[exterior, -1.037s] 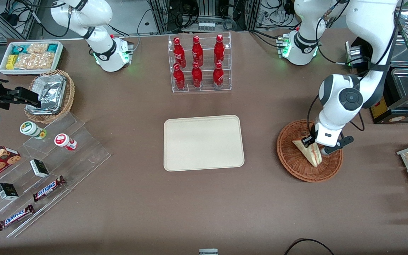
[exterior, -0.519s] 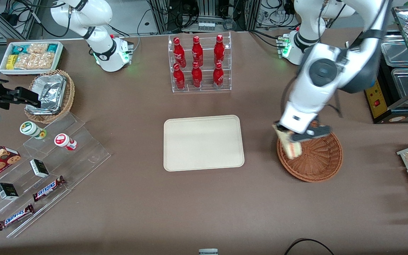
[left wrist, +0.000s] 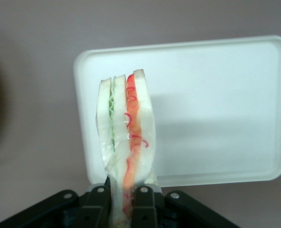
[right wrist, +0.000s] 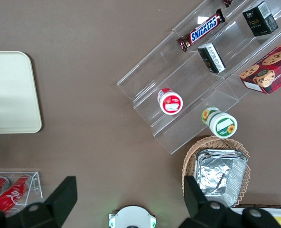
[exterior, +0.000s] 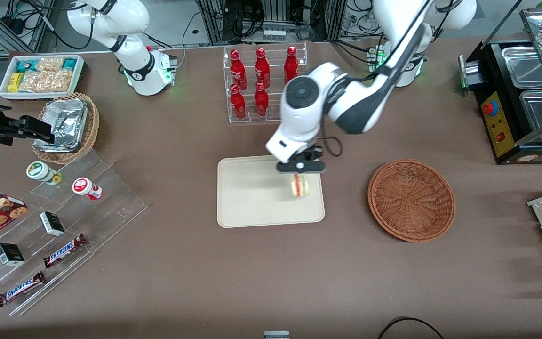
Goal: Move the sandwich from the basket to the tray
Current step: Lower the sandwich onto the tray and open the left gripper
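We see the brown surface [exterior: 167, 263] carrying everything, and near its middle lies the cream tray [exterior: 252, 197], flat and bare apart from what hangs over it. Toward the working arm's end of the surface sits the reddish-brown basket [exterior: 411, 200], well apart from the tray and with nothing in it. The left arm reaches out over the surface, and its gripper [exterior: 299, 170] hangs above the tray's corner that lies toward the basket and farther from the front camera. We find the gripper clenched on the sandwich [exterior: 299, 185], which hangs below it over the tray near the edge that faces the basket; we cannot tell from the front view whether it touches the tray. In the left wrist view the sandwich [left wrist: 126, 147] stands on edge between the two black fingers [left wrist: 143, 206], its pale bread layers parted by green and red filling, with the tray [left wrist: 216, 104] spread out beneath it. A clear rack of red bottles [exterior: 264, 84] stands near the tray, farther from the front camera.
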`<state>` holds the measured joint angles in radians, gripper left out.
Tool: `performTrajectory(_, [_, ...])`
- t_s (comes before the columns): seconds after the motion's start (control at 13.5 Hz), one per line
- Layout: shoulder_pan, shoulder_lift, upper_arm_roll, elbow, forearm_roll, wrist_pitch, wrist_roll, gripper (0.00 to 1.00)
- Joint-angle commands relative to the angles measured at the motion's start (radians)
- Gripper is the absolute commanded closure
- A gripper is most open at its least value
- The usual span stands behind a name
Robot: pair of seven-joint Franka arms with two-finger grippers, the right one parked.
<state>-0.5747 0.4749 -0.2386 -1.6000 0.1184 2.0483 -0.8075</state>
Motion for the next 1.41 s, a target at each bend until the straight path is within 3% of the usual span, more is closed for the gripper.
performTrajectory(0.0, [-0.069,0.147,0.015,0.164,0.021,-0.017,-0.012,1.0])
performTrajectory(0.44, [-0.152,0.31,0.015,0.19,0.156,0.125,-0.091,1.0])
performTrajectory(0.74, [-0.157,0.317,0.016,0.186,0.162,0.125,-0.157,1.0])
performTrajectory(0.81, [-0.159,0.318,0.016,0.186,0.164,0.125,-0.177,0.88])
performTrajectory(0.89, [-0.159,0.318,0.016,0.186,0.162,0.125,-0.189,0.31])
performTrajectory(0.96, [-0.157,0.317,0.016,0.186,0.162,0.125,-0.196,0.01])
performTrajectory(1.33, [-0.149,0.295,0.018,0.193,0.159,0.124,-0.196,0.01])
